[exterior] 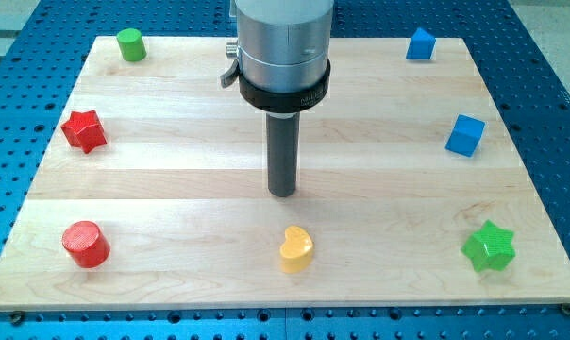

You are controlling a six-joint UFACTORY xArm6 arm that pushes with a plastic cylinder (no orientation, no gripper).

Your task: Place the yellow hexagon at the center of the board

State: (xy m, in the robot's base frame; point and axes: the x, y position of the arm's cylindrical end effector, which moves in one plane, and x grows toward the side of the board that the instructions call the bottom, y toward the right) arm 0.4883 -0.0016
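The only yellow block (296, 248) in view is a heart, not the hexagon; it sits near the board's bottom edge, at mid-width. My tip (282, 193) rests on the wooden board (172, 189) near its middle, a short way above the yellow block and slightly to its left, not touching it. The silver arm body rises from the rod to the view's top.
A green cylinder (130, 44) is at top left, a red star (84, 130) at left, a red cylinder (85, 244) at bottom left. Two blue blocks (420, 43) (465, 135) are at top right and right. A green star (489, 246) is at bottom right.
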